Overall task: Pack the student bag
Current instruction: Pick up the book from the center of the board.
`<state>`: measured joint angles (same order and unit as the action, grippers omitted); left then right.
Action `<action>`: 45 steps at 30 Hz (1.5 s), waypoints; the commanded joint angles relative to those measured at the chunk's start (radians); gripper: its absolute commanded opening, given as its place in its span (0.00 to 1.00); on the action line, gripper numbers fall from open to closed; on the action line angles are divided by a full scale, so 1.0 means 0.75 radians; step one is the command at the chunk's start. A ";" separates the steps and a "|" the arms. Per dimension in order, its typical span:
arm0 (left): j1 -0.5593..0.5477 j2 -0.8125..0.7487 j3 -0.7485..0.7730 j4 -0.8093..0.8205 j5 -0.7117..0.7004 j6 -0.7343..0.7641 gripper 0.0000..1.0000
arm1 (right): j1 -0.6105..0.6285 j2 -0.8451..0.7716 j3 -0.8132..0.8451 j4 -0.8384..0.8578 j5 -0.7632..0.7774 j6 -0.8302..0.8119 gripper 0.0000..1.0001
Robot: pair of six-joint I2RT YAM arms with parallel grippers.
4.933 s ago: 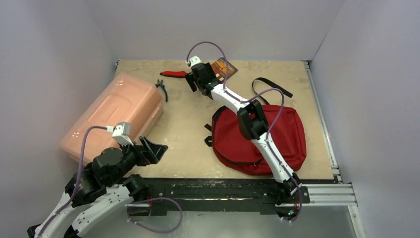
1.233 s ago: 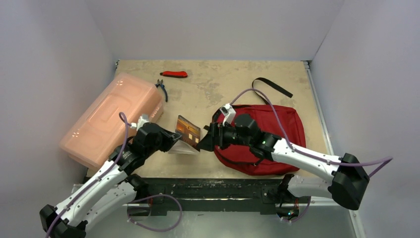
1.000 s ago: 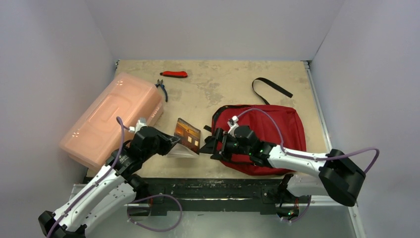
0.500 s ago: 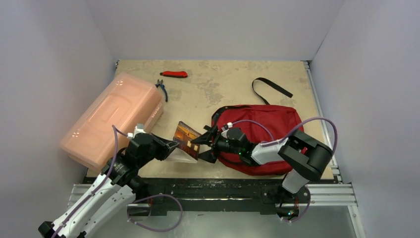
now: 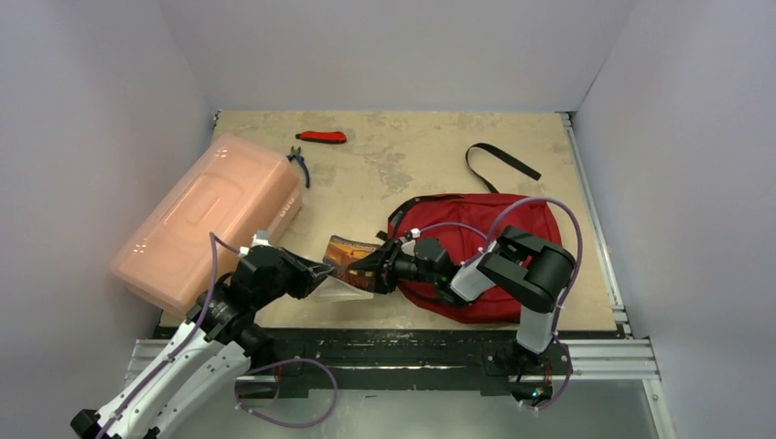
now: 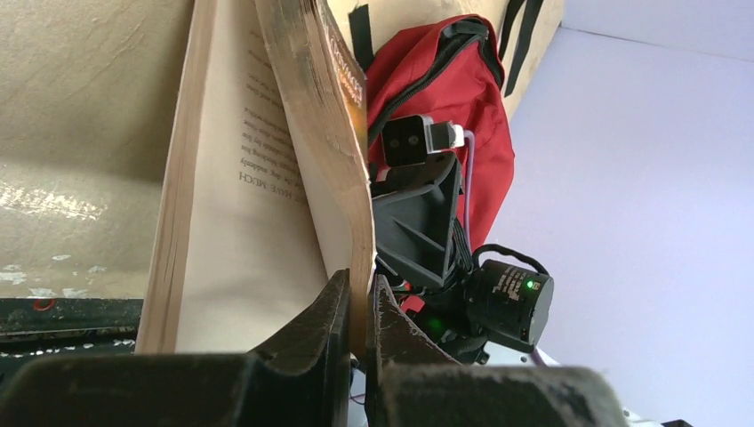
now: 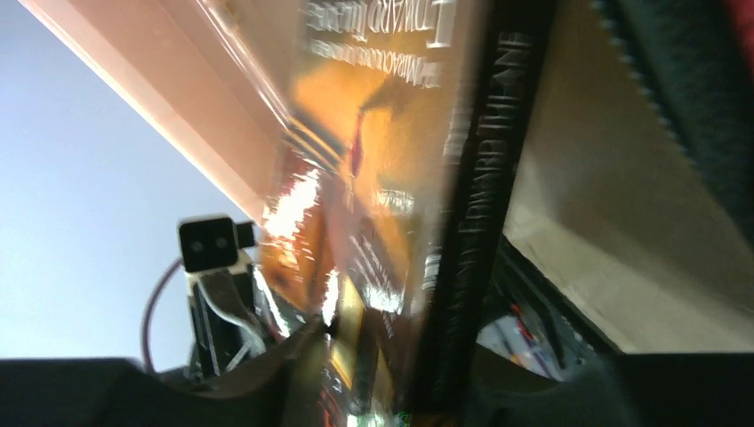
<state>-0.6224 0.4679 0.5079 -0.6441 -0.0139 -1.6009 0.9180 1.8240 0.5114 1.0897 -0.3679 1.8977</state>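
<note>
Orange book (image 5: 346, 252) pinched in L fingers (image 6: 313, 327); R fingers (image 7: 133, 391) straddle it, grip unclear, both arms outstretched low.

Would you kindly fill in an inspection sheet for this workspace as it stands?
Surface: tan board, scuffed.
Job's things: red backpack lying flat right of centre, its black strap trailing behind it; book, partly open, between both arms.
Clutter: pink box at left; pliers by its far corner; red-handled cutter at back.
Grippers: left gripper fingers clamped on the book; right gripper fingers either side of the spine, grip unclear.
Cables: purple cable loops over the backpack.
Surroundings: plain grey walls; nothing else seen.
</note>
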 commanded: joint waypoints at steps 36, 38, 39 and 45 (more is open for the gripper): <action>-0.005 0.032 0.035 1.099 -0.033 0.580 1.00 | -0.111 -0.304 0.434 0.169 0.185 -0.163 0.08; -0.006 0.049 0.020 1.132 -0.083 0.592 0.97 | -0.083 -0.323 0.389 0.215 0.281 -0.149 0.08; -0.005 0.054 0.012 1.149 -0.094 0.602 0.94 | -0.075 -0.340 0.368 0.210 0.322 -0.148 0.08; -0.009 0.044 -0.063 1.247 -0.178 0.589 0.76 | -0.041 -0.465 0.309 0.054 0.530 -0.174 0.08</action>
<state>-0.6239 0.5095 0.4969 0.1383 -0.0750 -1.1824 0.8753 1.5677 0.7403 1.1049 -0.1459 1.7672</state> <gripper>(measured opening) 0.841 0.204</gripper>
